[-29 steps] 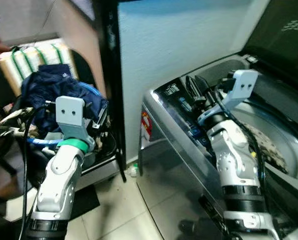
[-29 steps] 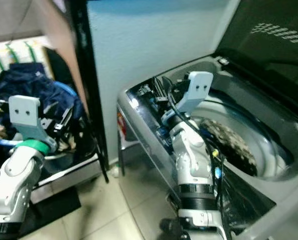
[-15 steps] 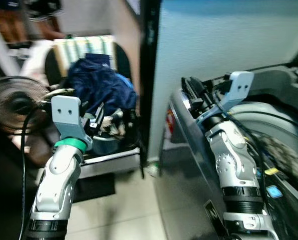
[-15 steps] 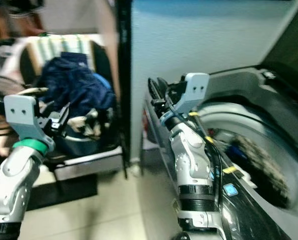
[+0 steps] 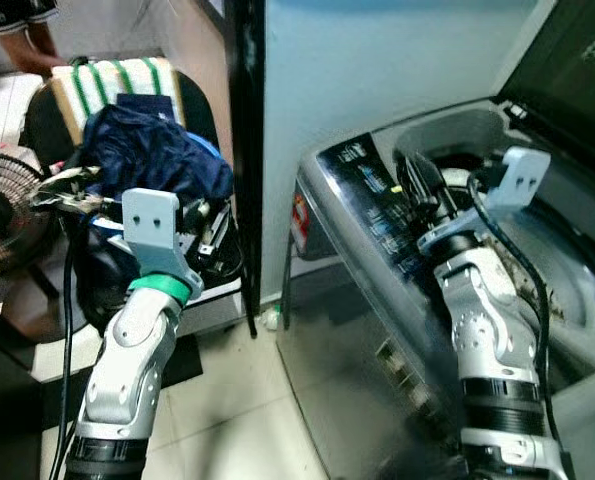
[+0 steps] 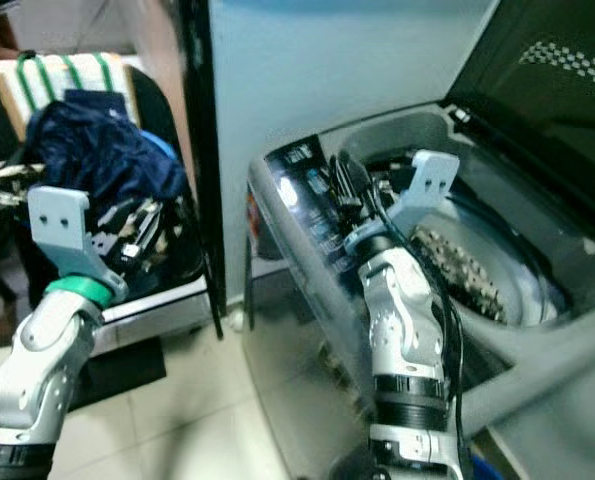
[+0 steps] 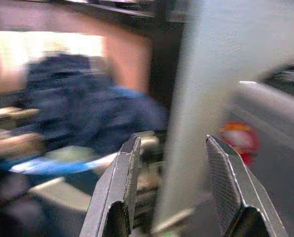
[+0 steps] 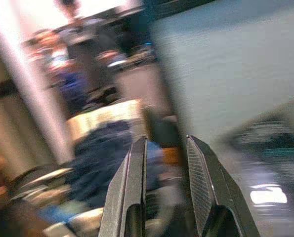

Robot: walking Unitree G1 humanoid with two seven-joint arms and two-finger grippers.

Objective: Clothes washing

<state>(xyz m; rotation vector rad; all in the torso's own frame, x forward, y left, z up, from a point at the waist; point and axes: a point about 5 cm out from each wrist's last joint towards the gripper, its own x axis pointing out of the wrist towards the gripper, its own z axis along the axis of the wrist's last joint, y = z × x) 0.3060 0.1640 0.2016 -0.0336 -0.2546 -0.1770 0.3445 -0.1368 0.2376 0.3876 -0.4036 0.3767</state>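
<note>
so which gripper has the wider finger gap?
The left gripper: its black fingers stand clearly apart, while the right gripper shows only a narrow gap.

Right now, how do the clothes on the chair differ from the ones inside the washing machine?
The chair clothes are mostly dark navy and heaped high; the machine clothes look pale and speckled and lie low in the drum. The chair pile sits by the left claw, the drum load beyond the right claw. Neither claw holds either.
</note>
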